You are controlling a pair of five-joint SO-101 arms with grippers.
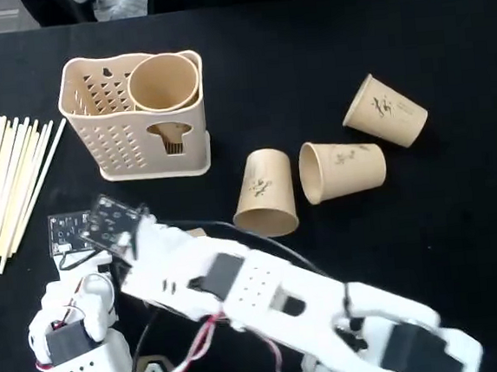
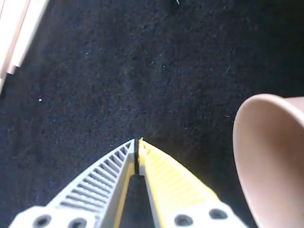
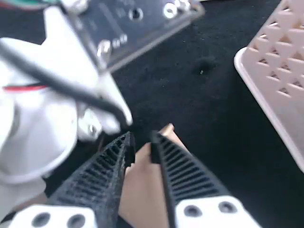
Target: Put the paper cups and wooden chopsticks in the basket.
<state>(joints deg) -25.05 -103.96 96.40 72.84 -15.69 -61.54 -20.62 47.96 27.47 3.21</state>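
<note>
We see our left pincer [image 2: 137, 142] pressed together over the black table [image 1: 307, 59], our right pincer [image 3: 141, 137] opening above a paper cup [image 3: 142, 185] near the basket [image 1: 122, 136], and the chopsticks [image 1: 9, 185] lying beside that basket.

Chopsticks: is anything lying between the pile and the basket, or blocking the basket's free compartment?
Nothing visible does. The chopsticks lie just left of the basket in the high view, with only bare table between. The basket's left compartment looks free; a paper cup fills the right one.
</note>
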